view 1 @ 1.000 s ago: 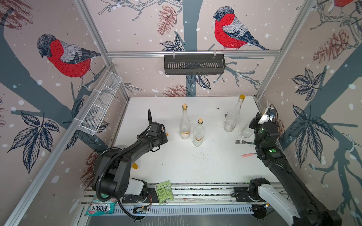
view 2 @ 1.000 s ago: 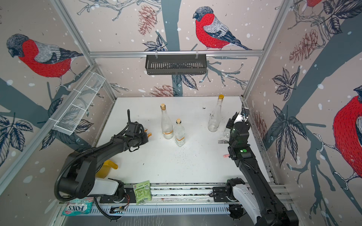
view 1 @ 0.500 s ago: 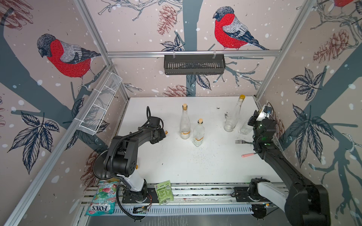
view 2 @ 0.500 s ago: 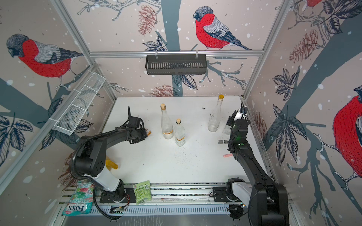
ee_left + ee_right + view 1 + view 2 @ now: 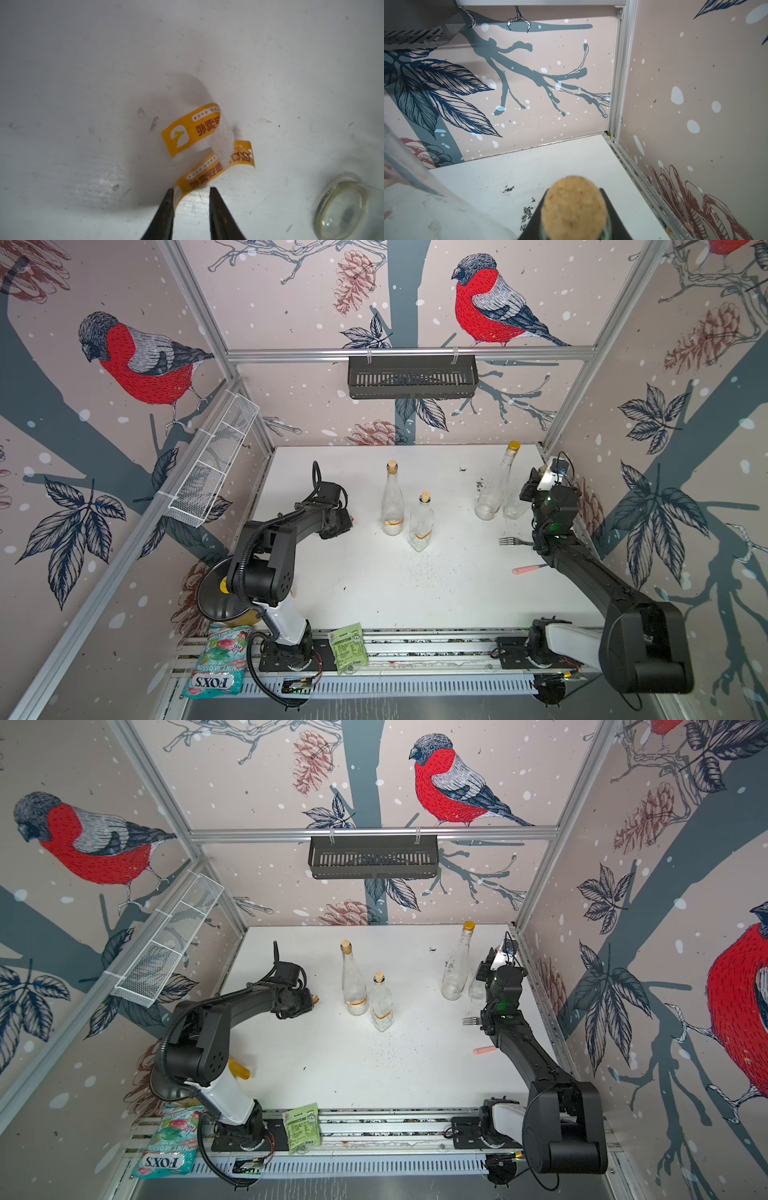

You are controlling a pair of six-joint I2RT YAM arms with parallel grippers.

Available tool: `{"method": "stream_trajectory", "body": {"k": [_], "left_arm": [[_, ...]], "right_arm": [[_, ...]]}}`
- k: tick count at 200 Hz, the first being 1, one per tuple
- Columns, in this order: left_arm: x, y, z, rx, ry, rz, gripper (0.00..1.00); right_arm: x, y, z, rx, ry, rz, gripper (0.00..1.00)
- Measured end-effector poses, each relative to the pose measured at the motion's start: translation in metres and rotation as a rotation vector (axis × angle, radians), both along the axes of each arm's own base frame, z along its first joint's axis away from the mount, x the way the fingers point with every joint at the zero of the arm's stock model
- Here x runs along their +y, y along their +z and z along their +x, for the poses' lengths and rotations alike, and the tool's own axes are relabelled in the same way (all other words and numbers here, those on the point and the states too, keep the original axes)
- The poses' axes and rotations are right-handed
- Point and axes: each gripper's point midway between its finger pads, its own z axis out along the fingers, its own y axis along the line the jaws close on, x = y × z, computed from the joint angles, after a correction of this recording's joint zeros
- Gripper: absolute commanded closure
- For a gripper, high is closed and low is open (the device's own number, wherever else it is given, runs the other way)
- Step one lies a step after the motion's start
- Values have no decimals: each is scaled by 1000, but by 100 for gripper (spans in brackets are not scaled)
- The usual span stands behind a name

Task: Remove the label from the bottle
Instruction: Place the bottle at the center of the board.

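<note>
The peeled orange label (image 5: 207, 145) curls over the white table, one end still clinging to one finger (image 5: 168, 199) of my left gripper (image 5: 191, 190). That gripper's jaws stand open, with a clear gap to the other finger. In both top views the left gripper (image 5: 349, 519) (image 5: 315, 1001) is low at the table's left, left of the middle bottles. My right gripper (image 5: 573, 209) is shut on the neck of a corked glass bottle (image 5: 573, 207), which stands at the right wall (image 5: 515, 508).
Two corked bottles with orange labels (image 5: 392, 506) (image 5: 421, 522) stand mid-table. A tall yellow-capped bottle (image 5: 494, 485) is beside the held one. A fork (image 5: 513, 541) and a pink-handled utensil (image 5: 528, 569) lie by the right arm. A green packet (image 5: 347, 647) and a sweets bag (image 5: 218, 659) rest on the front rail.
The left jaws have parted and let the label go from their pinch; it hangs on one finger. The left arm edged toward the back of the table. The right gripper stays shut on the bottle.
</note>
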Motion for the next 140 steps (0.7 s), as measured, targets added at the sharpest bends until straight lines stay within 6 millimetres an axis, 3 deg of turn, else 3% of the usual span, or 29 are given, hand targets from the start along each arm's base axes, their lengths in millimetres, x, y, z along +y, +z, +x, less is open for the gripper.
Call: {"method": "stream_trajectory", "body": {"k": [47, 104, 140], "left_arm": [[5, 1, 3, -9, -10, 28, 55], [9, -1, 3, 17, -25, 60, 64], [-1, -1, -2, 34, -92, 14, 67]], "right_arm": [[0, -1, 1, 2, 1, 0, 86], [1, 0, 2, 2, 10, 1, 80], [3, 1, 2, -2, 21, 1, 77]]}}
